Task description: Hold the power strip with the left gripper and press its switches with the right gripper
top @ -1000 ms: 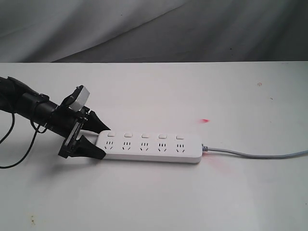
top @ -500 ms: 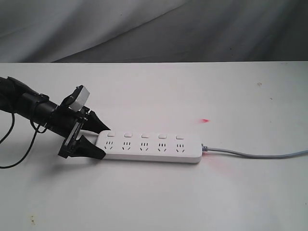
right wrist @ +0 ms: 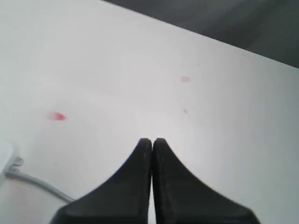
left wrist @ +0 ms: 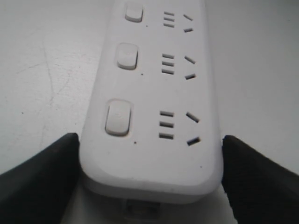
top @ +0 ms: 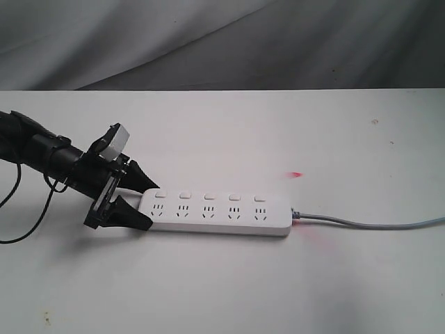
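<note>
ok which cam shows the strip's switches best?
Exterior view: all five switches sit in a row on the power strip. Left wrist view shows only three, close up. Right wrist view shows none, just the cord and strip end.

the cord (top: 368, 224) runs off the exterior view's right edge; the left wrist view crops the power strip (left wrist: 154, 93).

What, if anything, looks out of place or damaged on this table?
Only a small red spot on the white table, near the cord end of the long flat white plastic power strip; stain or light, I cannot tell. The strip lies flat and looks undamaged.
</note>
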